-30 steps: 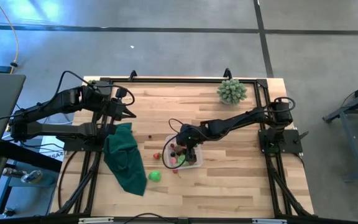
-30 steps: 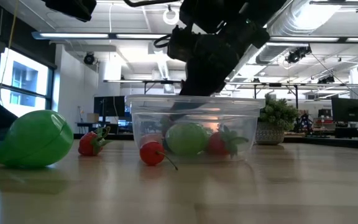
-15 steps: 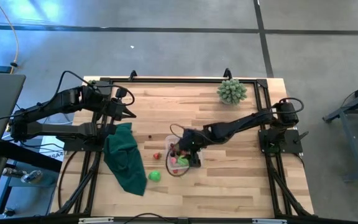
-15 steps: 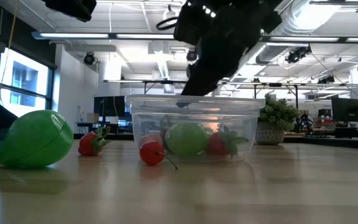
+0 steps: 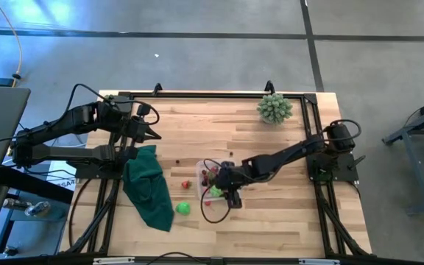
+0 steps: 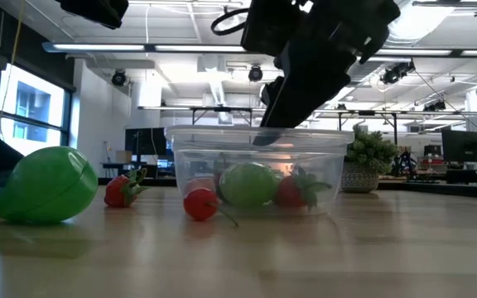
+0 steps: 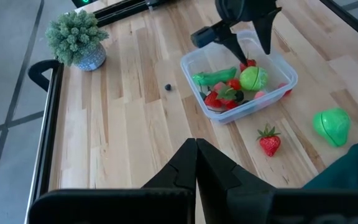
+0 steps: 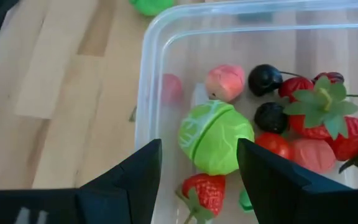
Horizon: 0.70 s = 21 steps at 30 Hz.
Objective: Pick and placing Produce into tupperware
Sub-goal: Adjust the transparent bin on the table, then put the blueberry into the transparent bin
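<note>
Clear tupperware (image 8: 151,74) – green cabbage (image 8: 215,137), strawberries, dark cherries inside – under empty, parted right end effector (image 8: 199,163)

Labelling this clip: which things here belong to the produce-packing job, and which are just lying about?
Job: clear square plastic tupperware, holding a round green cabbage and red strawberries; outside it, a green pepper and loose strawberry; open right claw above it.
Lying about: pale green spiky plant, dark green cloth.
</note>
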Motion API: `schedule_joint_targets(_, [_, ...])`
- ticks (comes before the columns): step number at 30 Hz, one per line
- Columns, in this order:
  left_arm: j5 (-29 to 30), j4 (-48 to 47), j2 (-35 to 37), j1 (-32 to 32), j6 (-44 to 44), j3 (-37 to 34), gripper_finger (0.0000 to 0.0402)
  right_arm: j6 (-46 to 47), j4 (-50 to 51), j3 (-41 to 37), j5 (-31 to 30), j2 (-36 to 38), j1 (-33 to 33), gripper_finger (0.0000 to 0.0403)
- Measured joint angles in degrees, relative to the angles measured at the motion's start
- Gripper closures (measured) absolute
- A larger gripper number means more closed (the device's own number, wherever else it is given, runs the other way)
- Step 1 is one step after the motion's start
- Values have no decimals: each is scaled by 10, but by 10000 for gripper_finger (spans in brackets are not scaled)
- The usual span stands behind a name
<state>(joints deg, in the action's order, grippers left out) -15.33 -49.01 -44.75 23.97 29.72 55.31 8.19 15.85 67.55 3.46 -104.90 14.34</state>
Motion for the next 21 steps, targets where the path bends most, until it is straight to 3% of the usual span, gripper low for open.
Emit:
schedule_joint_targets(9, [0,0,0,0,0,0,401,3,-19,0,9,0,34,201])
schedule_joint_targets(21, [0,0,0,0,0,0,401,-41,-19,0,-66,59,4,201])
